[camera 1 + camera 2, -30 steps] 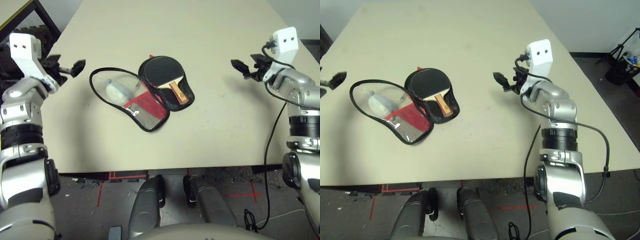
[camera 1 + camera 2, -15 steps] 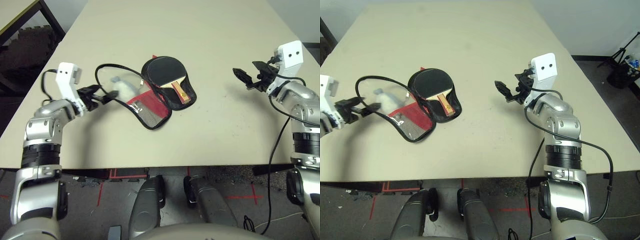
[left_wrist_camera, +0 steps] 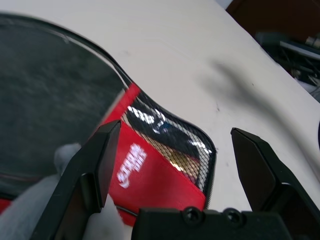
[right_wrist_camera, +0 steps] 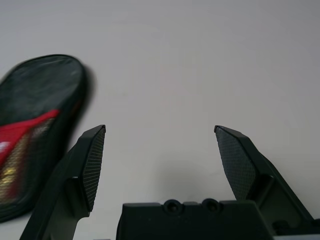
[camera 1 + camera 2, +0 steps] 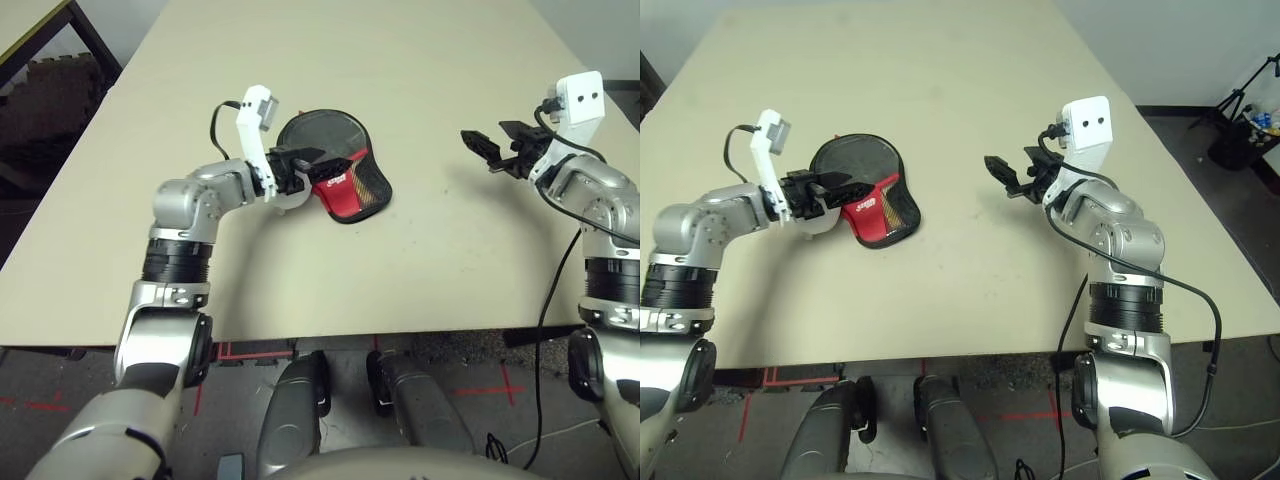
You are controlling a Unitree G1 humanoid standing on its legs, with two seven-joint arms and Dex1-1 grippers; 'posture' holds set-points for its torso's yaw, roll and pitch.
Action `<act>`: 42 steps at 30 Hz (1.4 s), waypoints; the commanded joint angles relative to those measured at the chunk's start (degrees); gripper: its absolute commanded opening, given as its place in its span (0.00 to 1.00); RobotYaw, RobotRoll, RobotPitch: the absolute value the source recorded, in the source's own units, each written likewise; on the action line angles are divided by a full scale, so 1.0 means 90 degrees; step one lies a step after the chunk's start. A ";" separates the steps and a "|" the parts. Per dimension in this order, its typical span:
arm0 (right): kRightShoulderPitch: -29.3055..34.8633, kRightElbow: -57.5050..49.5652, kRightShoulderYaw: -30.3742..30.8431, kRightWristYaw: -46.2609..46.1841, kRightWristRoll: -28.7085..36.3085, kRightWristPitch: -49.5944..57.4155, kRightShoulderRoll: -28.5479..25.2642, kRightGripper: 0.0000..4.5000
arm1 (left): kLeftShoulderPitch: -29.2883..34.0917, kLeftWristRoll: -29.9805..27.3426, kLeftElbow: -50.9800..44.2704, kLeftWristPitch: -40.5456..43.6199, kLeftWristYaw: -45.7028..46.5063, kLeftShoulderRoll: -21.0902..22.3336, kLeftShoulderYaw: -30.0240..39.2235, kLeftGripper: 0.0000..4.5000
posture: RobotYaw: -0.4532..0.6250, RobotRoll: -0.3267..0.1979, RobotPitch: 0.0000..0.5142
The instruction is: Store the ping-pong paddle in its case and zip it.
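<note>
Beige table (image 5: 450,250): the black and red paddle-shaped fabric case (image 5: 340,160), a second ago lying splayed open, now has its mesh-pocket flap folded shut. Round black rubber ping-pong paddle with its wooden handle, earlier lying in the right half, is covered now, so presumably inside. Judging by this, storing looks done and zipping remains; zipper state not readable. Left gripper (image 5: 308,160) has swung in from far left to the case's left edge, jaws apart, nothing clamped. Right gripper (image 5: 483,146) hovers well right, jaws apart, empty. White logo (image 3: 131,165) on red: letters unreadable.
</note>
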 commanded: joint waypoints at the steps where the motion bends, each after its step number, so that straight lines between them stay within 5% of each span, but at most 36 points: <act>1: -0.0051 -0.0324 -0.0343 -0.0165 0.0696 0.1287 0.0168 1.00 | 0.0096 0.0048 -0.0158 -0.0072 -0.0043 0.0352 0.0262 1.00 | 0.33 0.62 0.35; 6: -0.0399 -0.0106 -0.0976 -0.0686 0.1286 0.3282 0.0716 1.00 | 0.0288 0.0036 -0.0277 -0.0182 -0.0152 0.0959 0.0580 1.00 | 0.35 0.62 0.33; 13: -0.0900 0.0375 -0.1600 -0.1149 0.1220 0.4460 0.1368 1.00 | 0.0491 0.0097 -0.0292 -0.0286 -0.0316 0.1548 0.0733 1.00 | 0.37 0.62 0.32; 31: -0.1225 0.1716 -0.0961 -0.1322 0.0836 0.4051 0.2157 1.00 | 0.0492 0.0176 -0.0191 -0.0507 -0.0295 0.1560 0.0703 1.00 | 0.40 0.62 0.32; 42: -0.1465 0.2856 -0.0882 -0.1516 0.0586 0.2560 0.2648 1.00 | 0.0366 0.0233 -0.0245 -0.0549 -0.0172 0.1341 0.0744 1.00 | 0.41 0.62 0.33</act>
